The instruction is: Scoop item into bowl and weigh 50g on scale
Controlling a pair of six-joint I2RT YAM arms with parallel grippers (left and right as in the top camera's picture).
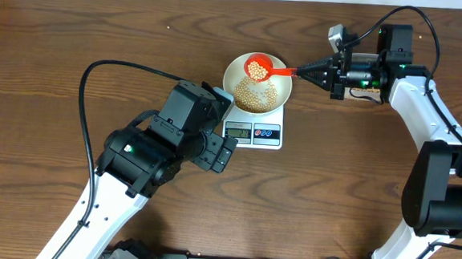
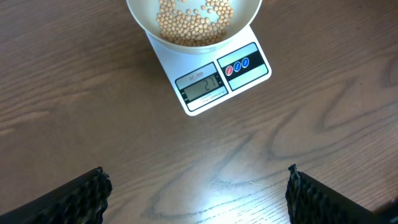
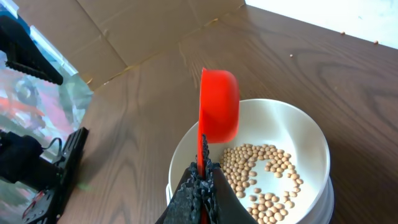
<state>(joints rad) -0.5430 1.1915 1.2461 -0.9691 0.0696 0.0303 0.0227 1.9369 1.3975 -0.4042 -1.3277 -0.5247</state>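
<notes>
L gripper (image 2: 196,193) closest to lens in left wrist view: black ribbed fingers (image 2: 81,196) set wide apart, nothing between them but bare wooden tabletop (image 2: 93,93). It hangs on the display side of the scale (image 2: 171,59), apart from it, touching nothing.

Scale: white, rectangular, flat on the table. Grey LCD (image 2: 200,85) lit w/ digits, looks like 21 but small. Red + blue round buttons (image 2: 236,65) just beside the LCD.

Bowl (image 2: 249,12), cream-white, sits on the scale platform and covers most of it; only the display strip shows in front. Layer of tan soybeans (image 2: 193,22) across the bowl bottom, approx. half covered, thicker toward the display side.

R gripper (image 3: 199,180) is clamped tight on the handle of a red plastic scoop (image 3: 221,106). In overhead it sits off the scale's right rear corner, handle reaching in over the bowl rim. Scoop cup is over the bowl's rear part, away from the display, clear of the bean layer. From overhead the cup faces up w/ a load of beans inside. No loose beans seen on the table near the scale.
</notes>
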